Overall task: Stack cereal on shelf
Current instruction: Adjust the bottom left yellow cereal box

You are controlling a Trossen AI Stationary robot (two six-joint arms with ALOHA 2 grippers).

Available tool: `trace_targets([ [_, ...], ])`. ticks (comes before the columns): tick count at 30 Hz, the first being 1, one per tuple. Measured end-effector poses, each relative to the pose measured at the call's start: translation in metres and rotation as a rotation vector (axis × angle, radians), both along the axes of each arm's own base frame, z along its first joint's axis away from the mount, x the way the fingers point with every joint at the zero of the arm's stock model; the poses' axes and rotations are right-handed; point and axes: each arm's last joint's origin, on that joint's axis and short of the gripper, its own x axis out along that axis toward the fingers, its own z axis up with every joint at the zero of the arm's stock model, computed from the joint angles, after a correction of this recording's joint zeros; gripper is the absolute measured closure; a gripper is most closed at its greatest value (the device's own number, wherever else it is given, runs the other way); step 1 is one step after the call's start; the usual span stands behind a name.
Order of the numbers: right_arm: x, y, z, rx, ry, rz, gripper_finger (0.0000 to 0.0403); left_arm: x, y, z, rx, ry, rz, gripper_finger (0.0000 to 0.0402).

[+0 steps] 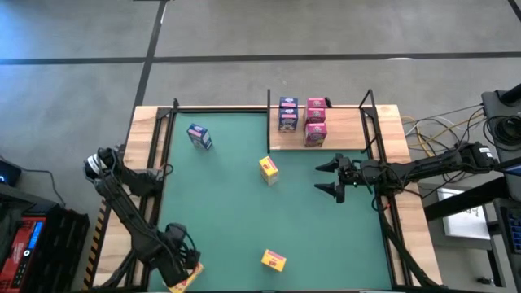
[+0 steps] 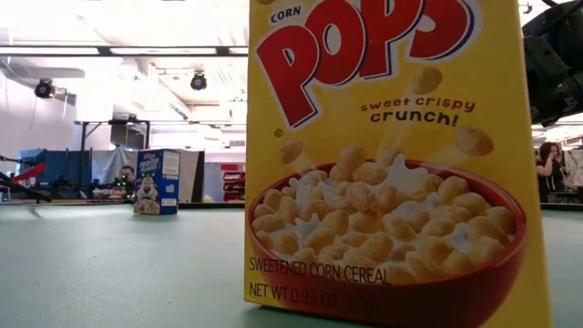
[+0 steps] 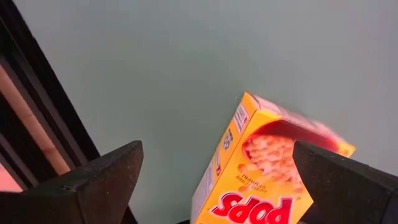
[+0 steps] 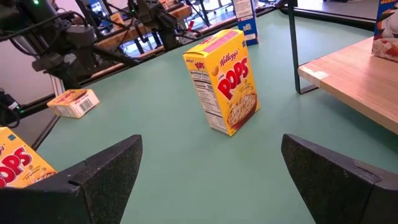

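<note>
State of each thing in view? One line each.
Left pincer: open, over a tilted yellow box at the near-left corner.
Right pincer: open, empty.
Shelf: holds five boxes, blue and pink.
Middle yellow box: upright.

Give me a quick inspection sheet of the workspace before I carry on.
Surface: green mat on a light-wood table.
Job's things: light-wood shelf board with black posts holds two blue and three pink cardboard cereal boxes. On the mat: a blue box at far left, an upright yellow box mid-table, another yellow box at the near edge. A fourth yellow box lies by the left gripper, off the mat's near left corner.
Clutter: nothing seen.
Grippers: left gripper open, over that fourth box. Right gripper open, empty, facing the mid-table box.
Cables: loose wires right of the table.
Surroundings: concrete floor; people in the room behind.
</note>
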Motion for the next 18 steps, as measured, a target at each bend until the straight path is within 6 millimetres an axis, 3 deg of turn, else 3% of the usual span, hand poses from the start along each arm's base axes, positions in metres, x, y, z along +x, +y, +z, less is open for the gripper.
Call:
trace_targets([
  [18, 0.000, 0.000, 0.000, 0.000, 0.000, 0.000, 0.0030, -0.006, -0.012, 0.001, -0.039, -0.101, -0.306, 0.0006],
])
